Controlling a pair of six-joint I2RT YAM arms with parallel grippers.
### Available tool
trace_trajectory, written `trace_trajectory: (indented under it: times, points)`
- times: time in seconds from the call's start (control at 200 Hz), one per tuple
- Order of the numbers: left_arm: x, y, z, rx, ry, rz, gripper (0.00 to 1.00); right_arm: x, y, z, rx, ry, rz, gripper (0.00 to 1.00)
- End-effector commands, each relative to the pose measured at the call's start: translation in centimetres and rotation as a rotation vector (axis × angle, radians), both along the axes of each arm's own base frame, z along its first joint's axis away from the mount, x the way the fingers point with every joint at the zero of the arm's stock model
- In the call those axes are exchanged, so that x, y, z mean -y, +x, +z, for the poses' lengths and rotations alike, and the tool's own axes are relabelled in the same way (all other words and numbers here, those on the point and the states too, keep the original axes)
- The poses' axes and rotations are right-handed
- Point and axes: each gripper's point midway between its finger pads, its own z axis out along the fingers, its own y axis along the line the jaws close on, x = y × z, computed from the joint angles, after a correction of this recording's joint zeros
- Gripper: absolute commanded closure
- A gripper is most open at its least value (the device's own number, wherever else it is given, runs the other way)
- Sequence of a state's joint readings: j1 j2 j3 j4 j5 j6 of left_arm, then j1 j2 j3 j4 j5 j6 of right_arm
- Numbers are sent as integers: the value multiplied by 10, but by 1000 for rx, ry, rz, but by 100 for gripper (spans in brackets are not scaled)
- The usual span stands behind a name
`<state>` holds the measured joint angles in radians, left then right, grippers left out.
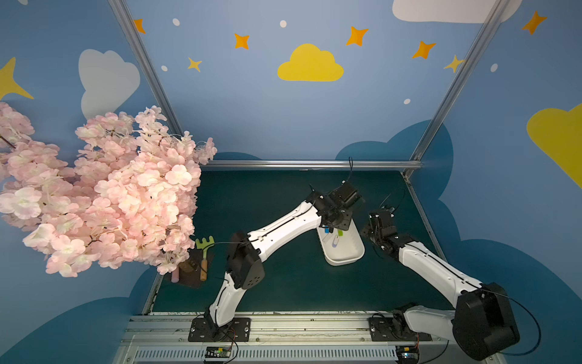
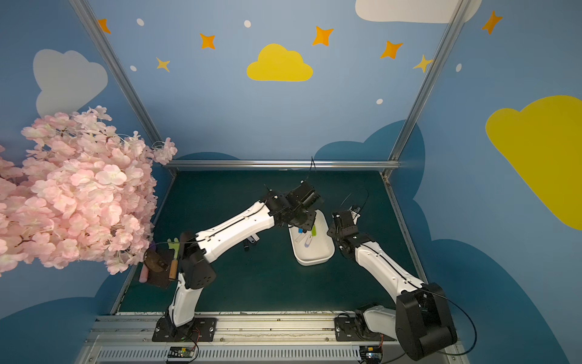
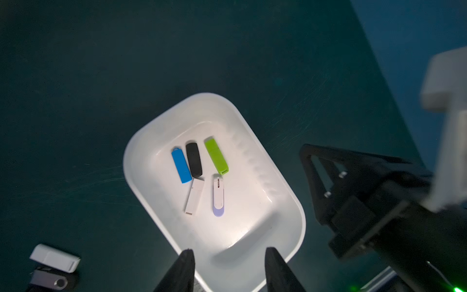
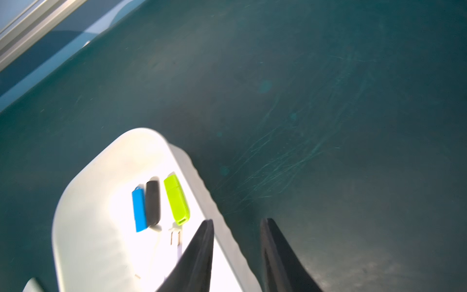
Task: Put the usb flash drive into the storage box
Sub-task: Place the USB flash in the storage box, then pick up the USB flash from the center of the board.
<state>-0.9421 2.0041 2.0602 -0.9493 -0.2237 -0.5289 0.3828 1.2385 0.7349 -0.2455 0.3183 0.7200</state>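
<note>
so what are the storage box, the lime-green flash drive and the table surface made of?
storage box: likely moulded plastic, white, semi-gloss; soft highlights, rounded corners, ribbed wall.
lime-green flash drive: plastic shell, smooth satin sheen.
table surface: dark green mat, matte, fine pale scuffs; rubber or vinyl, can't tell.

Robot laboratory test booth. An aluminium frame and cloud-and-star walls enclosed the green mat beneath the left claw; artificial blossom hung well to its left.

White storage box, teal table
</note>
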Motion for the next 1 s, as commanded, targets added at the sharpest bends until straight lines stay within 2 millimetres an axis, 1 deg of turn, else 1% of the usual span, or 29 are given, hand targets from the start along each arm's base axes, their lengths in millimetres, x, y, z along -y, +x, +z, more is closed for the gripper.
trace_trajectory:
  times: [0.0, 0.02, 0.025, 0.08, 0.17, 0.23, 0.305, 0.32, 0.38, 0.44, 0.496, 0.596, 0.681, 0.696, 0.731, 0.761, 0.831, 0.921, 0.996]
  points:
    - [-54, -12, 19, 76, 91, 66, 49, -23, 8, 27, 66, 7, 174, 65]
    - [-65, -15, 22, 87, 98, 81, 49, -26, 8, 29, 70, 5, 192, 66]
    - [-67, -15, 20, 87, 104, 85, 48, -27, 8, 30, 72, 6, 197, 66]
    - [-95, -27, 30, 109, 102, 114, 46, -38, 8, 36, 89, 12, 253, 67]
    - [-143, -47, 30, 137, 109, 173, 44, -65, 6, 48, 148, 15, 385, 66]
    - [-175, -61, 28, 154, 101, 202, 40, -92, 3, 53, 184, 37, 513, 66]
    - [-217, -77, 24, 150, 92, 266, 38, -124, -4, 52, 172, 51, 634, 67]
    - [-225, -79, 19, 141, 102, 279, 38, -131, -5, 51, 168, 47, 656, 67]
    - [-257, -92, 19, 140, 92, 332, 36, -157, -12, 49, 152, 31, 751, 68]
    - [-281, -105, 20, 143, 82, 365, 35, -181, -20, 45, 118, 30, 820, 68]
    - [-299, -115, 21, 148, 83, 389, 35, -206, -28, 41, 74, 76, 894, 68]
    - [-325, -128, 23, 174, 115, 421, 34, -243, -41, 31, -18, 134, 969, 69]
    - [-340, -134, 21, 180, 157, 441, 34, -267, -50, 18, -97, 117, 996, 70]
    - [-342, -135, 20, 179, 162, 440, 34, -272, -51, 19, -106, 113, 999, 70]
    - [-345, -135, 17, 181, 173, 444, 34, -280, -54, 11, -145, 96, 1002, 70]
    - [-348, -134, 17, 189, 171, 461, 31, -287, -57, 5, -173, 84, 1007, 70]
    - [-344, -132, 17, 205, 146, 439, 31, -304, -62, -6, -228, 72, 1018, 71]
    - [-350, -130, 15, 206, 138, 473, 31, -325, -70, -23, -286, 77, 1041, 71]
    - [-348, -129, 14, 208, 114, 467, 31, -339, -75, -38, -342, 77, 1045, 72]
